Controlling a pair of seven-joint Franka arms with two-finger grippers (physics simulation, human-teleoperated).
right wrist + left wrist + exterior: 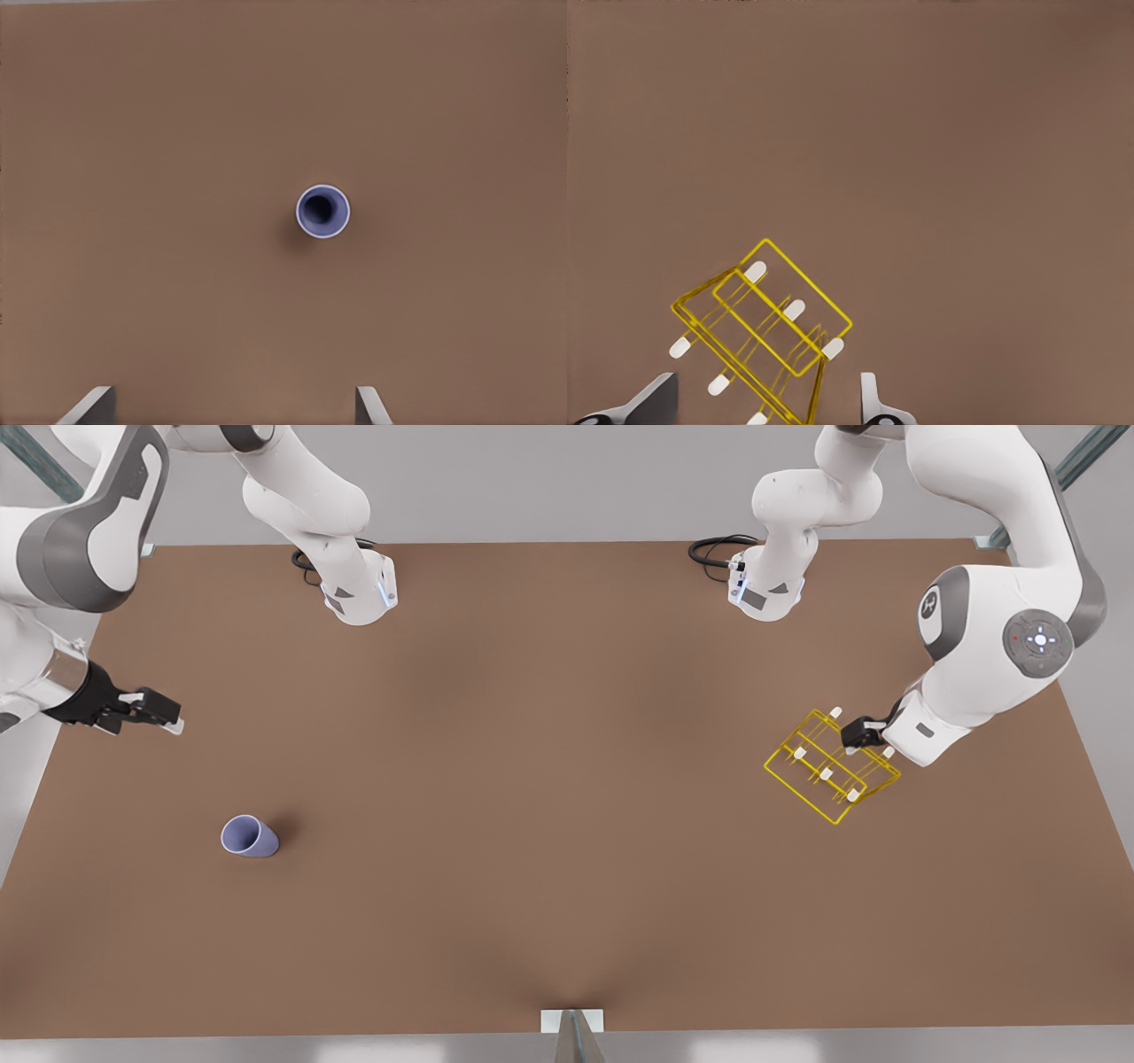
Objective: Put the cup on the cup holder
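The cup (249, 837) stands upright on the table (549, 779), mouth up, at the front view's left, well apart from the holder (831, 766) at its right; the step in hand looks like the reach: bring the right gripper (168, 717) down centred over the rim, jaws straddling it, before closing; its jaws are wide open, empty, wrist raised beyond the cup; the left gripper (766, 403) hovers over the holder, jaws open, holding nothing.

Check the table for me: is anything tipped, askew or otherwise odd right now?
Nothing stands out. The cup stands upright, mouth up, alone on the table. The cup holder sits skewed to the table edges, under the open left claw. The open right claw waits above the cup.
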